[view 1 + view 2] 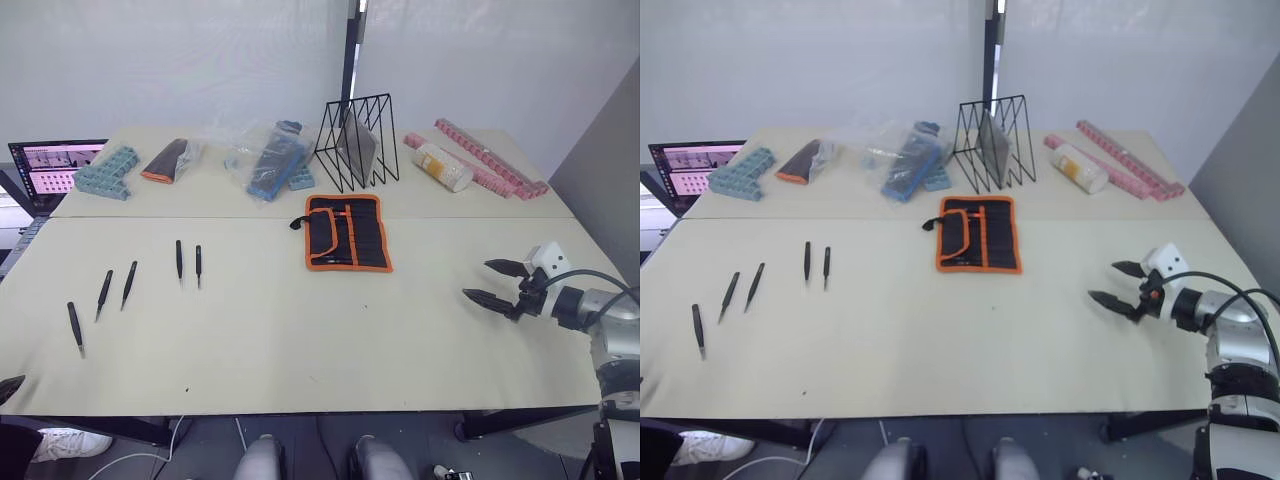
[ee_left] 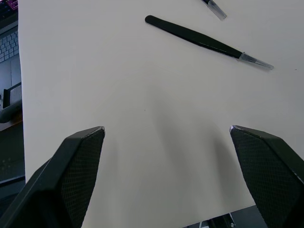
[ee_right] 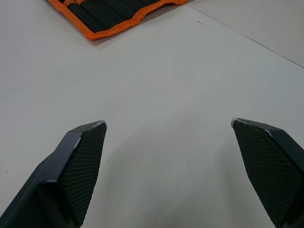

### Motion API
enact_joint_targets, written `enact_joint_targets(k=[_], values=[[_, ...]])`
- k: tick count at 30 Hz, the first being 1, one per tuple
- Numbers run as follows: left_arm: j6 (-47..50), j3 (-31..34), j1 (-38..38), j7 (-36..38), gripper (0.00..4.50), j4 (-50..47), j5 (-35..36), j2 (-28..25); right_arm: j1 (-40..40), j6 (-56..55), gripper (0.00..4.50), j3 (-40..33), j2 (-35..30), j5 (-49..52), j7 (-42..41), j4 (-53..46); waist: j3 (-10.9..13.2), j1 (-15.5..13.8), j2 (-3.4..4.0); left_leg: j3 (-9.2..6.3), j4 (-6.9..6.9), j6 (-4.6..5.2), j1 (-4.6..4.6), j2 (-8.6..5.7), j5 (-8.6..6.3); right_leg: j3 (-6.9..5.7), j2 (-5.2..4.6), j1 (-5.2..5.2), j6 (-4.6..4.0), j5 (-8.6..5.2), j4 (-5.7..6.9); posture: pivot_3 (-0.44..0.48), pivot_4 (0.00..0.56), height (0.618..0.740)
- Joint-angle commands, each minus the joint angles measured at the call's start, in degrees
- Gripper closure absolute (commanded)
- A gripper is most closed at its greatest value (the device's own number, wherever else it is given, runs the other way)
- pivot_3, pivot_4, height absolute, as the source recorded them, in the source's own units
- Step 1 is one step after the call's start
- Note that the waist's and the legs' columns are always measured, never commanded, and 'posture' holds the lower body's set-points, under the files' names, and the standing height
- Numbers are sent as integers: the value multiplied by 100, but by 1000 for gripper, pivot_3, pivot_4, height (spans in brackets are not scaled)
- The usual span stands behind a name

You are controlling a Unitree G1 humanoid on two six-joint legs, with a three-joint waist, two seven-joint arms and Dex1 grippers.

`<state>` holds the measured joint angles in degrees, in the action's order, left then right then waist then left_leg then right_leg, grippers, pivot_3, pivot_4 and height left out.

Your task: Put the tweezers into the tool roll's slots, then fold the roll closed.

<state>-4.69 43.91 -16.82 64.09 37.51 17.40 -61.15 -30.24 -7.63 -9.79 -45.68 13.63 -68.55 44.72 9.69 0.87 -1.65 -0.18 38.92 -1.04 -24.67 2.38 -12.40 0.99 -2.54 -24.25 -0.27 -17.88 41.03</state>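
Both grippers spread and empty; tool roll (image 1: 347, 233) lies unrolled, tweezers (image 1: 179, 260) loose on the table (image 1: 300, 330).

Right gripper (image 1: 494, 283) reaches out low over the table's right side, fingers apart, pointing toward the roll well ahead of it. Left gripper (image 2: 166, 142), fingers wide, hovers over the table's near corner; its wrist view shows one tweezer (image 2: 204, 42) just ahead. Five tweezers lie scattered well apart from the roll. Beyond the roll stands a wire rack (image 1: 357, 142).
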Motion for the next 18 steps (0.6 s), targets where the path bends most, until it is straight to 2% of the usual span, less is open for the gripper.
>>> enact_joint_targets(k=[1,5,8,11,14,18], values=[[122,90,38,167,0,-160,206,-135,19,87,32,-129,-61,110,26,-268,0,-1,0,0,0,0,0,0,0,0,0,0,0,0,0,0,150,685],[532,88,100,346,0,-906,512,-21,120,458,32,-101,52,276,-46,-745,0,-17,-1,0,1,0,-1,1,0,-1,0,2,0,0,0,0,150,685],[636,15,75,67,0,-1559,519,258,240,1024,32,-16,287,492,19,-1488,-1,-4,1,2,2,0,0,2,0,1,0,1,0,0,0,0,150,685],[1110,44,-95,-141,0,-2558,797,680,345,1633,32,134,541,635,185,-2309,-2,24,2,4,1,1,1,11,-2,2,2,0,0,0,3,0,150,685],[1680,-46,-453,-417,0,-4020,1117,1165,238,2487,32,401,862,736,560,-3024,-2,47,2,5,1,1,-1,20,-4,0,7,-2,-1,1,4,0,150,685],[2100,-212,-578,-922,0,-5278,1314,1617,54,2896,32,636,1258,625,1087,-3481,-2,13,1,4,2,1,3,19,-4,3,6,1,-1,1,4,0,150,685]])
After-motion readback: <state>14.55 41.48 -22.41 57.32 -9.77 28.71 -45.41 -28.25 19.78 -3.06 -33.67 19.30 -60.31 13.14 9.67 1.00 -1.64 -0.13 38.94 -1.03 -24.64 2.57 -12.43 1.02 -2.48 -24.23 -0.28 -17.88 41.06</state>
